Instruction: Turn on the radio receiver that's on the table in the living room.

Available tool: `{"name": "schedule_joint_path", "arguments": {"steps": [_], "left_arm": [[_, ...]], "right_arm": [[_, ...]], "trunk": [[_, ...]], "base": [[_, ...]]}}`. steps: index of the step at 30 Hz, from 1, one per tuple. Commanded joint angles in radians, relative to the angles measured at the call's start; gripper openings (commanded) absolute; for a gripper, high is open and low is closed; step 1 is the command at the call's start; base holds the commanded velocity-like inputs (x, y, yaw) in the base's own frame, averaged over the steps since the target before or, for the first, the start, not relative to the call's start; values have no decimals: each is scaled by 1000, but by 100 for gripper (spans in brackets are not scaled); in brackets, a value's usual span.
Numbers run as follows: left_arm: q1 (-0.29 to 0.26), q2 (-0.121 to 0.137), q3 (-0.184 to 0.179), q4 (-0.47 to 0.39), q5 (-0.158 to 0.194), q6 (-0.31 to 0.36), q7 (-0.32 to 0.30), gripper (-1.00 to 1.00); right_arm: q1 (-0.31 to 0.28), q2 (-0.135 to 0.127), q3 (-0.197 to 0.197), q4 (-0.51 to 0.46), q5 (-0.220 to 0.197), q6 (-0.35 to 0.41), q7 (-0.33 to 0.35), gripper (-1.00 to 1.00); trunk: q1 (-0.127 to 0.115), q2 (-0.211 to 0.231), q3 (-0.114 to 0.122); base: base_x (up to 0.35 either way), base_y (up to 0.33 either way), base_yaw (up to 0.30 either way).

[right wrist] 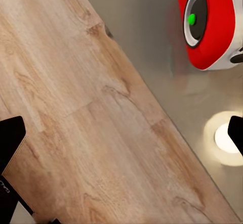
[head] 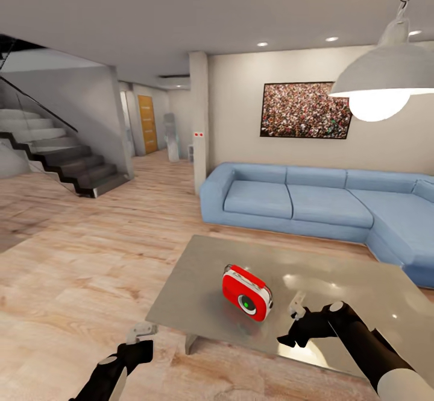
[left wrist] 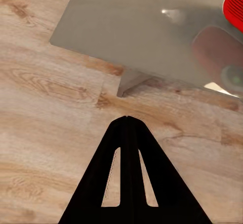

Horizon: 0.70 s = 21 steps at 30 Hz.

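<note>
The red radio receiver (head: 246, 292) stands on the glossy grey table (head: 199, 268) in the living room, near the table's front edge. Its round dial faces me and the centre shows green (right wrist: 192, 18). My right gripper (head: 296, 307) hovers just right of the radio, apart from it, with its fingers (right wrist: 10, 138) spread wide open and nothing between them. My left gripper (head: 141, 330) hangs over the wood floor in front of the table's left corner, and its fingers (left wrist: 126, 120) are shut together on nothing. A red corner of the radio (left wrist: 235, 4) shows in the left wrist view.
A light blue sectional sofa (head: 313, 199) runs behind and to the right of the table. A white pendant lamp (head: 386, 81) hangs at the upper right, close to my head. Left of the sofa stands a pillar (head: 199, 123), with stairs (head: 60, 154) at far left.
</note>
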Motion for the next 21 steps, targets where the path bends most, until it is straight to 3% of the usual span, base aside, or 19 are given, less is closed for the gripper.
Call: {"name": "schedule_joint_path", "arguments": {"steps": [1,8,14,21], "left_arm": [[0,0,0,0,0,0,0,-100],[0,0,0,0,0,0,0,-100],[0,0,-1,1,0,-6,2,-100],[0,-3,0,7,0,-8,3,-100]], "right_arm": [[0,0,0,0,0,0,0,100],[0,0,0,0,0,0,0,100],[0,0,-1,2,-1,0,1,100],[3,0,-1,108,-3,-8,2,100]], "trunk": [[-4,7,3],[-31,56,25],[-54,98,44],[-81,147,66]], "base": [[-217,227,0],[-196,232,0],[-49,66,0],[-3,4,0]]}}
